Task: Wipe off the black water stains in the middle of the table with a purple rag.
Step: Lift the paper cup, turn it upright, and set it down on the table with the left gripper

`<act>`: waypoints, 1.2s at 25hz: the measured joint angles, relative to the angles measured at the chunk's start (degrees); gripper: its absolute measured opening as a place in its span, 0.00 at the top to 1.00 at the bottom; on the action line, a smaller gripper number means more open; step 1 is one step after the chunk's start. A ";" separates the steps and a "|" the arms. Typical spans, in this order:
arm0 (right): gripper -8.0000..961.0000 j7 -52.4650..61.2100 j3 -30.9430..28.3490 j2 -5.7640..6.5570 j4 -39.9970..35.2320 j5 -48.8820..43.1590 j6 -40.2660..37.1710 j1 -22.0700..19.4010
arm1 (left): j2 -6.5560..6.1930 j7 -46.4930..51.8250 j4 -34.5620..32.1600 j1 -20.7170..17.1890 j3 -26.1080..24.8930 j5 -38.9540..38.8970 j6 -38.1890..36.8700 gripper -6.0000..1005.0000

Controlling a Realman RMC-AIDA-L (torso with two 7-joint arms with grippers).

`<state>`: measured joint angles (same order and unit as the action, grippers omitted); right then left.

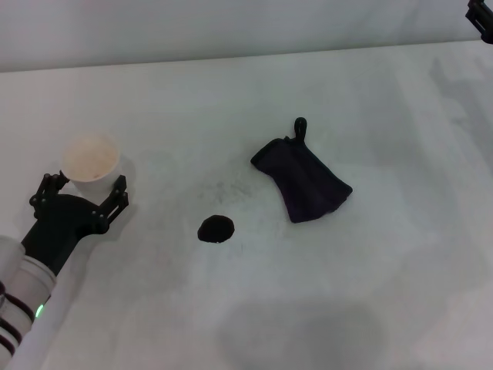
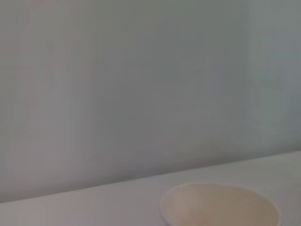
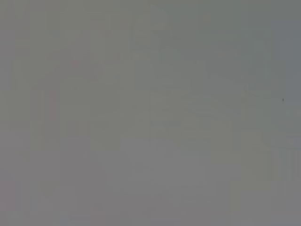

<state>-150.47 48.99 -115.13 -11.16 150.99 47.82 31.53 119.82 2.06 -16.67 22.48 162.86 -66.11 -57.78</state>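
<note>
The purple rag (image 1: 304, 179) lies flat on the white table (image 1: 370, 270), right of the middle, with its small loop pointing to the far side. The black water stain (image 1: 216, 229) is a small glossy blot, apart from the rag, nearer and to its left. My left gripper (image 1: 86, 185) is at the left, open, with its fingers on either side of the near side of a white paper cup (image 1: 91, 158). Only a small dark part of my right gripper (image 1: 481, 19) shows, at the far right corner, well away from the rag.
The paper cup's rim also shows in the left wrist view (image 2: 218, 205), with a plain grey wall behind it. The table's far edge (image 1: 231, 58) runs along the back. The right wrist view shows only a blank grey surface.
</note>
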 joint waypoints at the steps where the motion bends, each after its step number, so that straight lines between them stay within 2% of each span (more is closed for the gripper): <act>1: 0.21 0.00 0.03 0.00 0.00 0.00 0.00 -0.06 | -0.01 0.02 -0.20 -0.21 0.01 0.00 -0.38 0.15; 3: 0.22 0.00 0.07 0.00 0.00 0.00 0.00 -0.13 | -0.04 0.11 -0.77 -0.60 0.01 0.03 -1.09 0.13; 30: 0.23 0.09 0.24 0.09 0.00 0.00 0.17 -0.18 | -0.12 0.22 -0.48 -0.68 0.00 -1.14 -0.56 0.12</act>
<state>-150.38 49.23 -115.04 -11.16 150.99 47.99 31.35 119.69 2.29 -17.15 21.80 162.86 -67.26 -58.34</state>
